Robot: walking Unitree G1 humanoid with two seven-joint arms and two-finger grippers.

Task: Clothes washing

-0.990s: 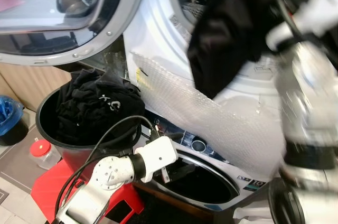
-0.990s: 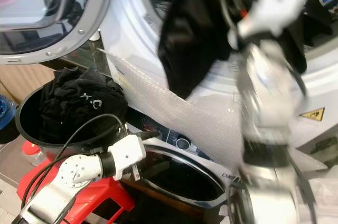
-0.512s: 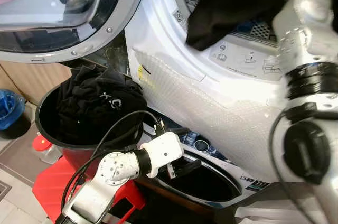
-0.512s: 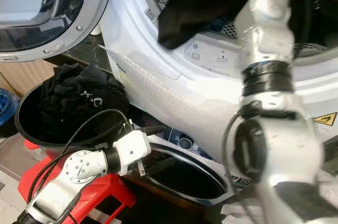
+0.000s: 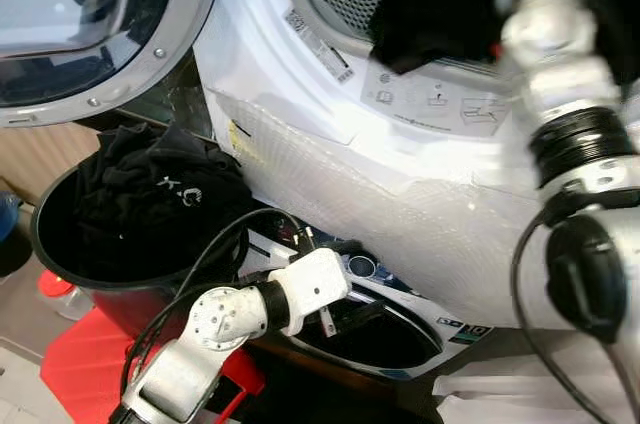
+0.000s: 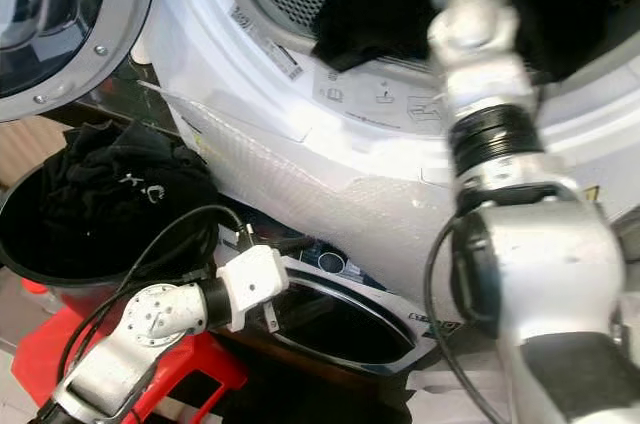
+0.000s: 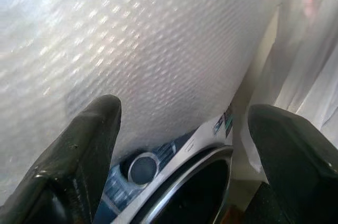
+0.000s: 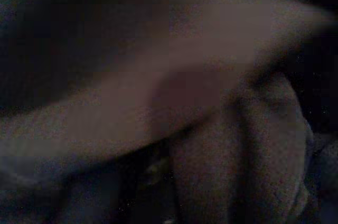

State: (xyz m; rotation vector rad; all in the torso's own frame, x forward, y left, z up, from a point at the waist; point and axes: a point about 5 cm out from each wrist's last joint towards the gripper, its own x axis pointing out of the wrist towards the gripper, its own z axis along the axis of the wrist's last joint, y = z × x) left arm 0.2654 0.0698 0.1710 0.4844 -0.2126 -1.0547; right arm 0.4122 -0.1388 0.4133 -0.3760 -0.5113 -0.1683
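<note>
Right now your right arm (image 5: 560, 134) reaches up into the open drum of the upper white front-loading machine (image 5: 330, 124), with a black cloth garment (image 5: 440, 4) draped over the drum lip, part inside and part hanging out. The right claw itself is buried in dark fabric; the right wrist view is murky blur, so you cannot tell whether it is clamped on the garment or apart.

Your left claw (image 7: 182, 145) sits low with fingers (image 7: 79, 145) spread wide apart, holding nothing, just beside the bubble-wrap sheet (image 5: 400, 204) that covers the machine front, above the round porthole door of the lower machine (image 5: 375, 319).

More black clothes (image 5: 150, 204) are piled in the black round plastic bucket (image 5: 60, 274) on the red stool (image 5: 80, 374), under the open grey-rimmed glass door (image 5: 110, 34).

Risks, as I judge them:
- The garment's hanging edge could slide back out over the lip if you let go too shallow; push deeper first.
- Fabric could stay caught on the fingers when the arm comes back and be dragged out again.
- The loose black cable (image 5: 210, 264) looping by the left wrist runs close to the bucket rim; a left-arm swing could snag it and tip the bucket.
- Left fingers could hook the bubble wrap.
</note>
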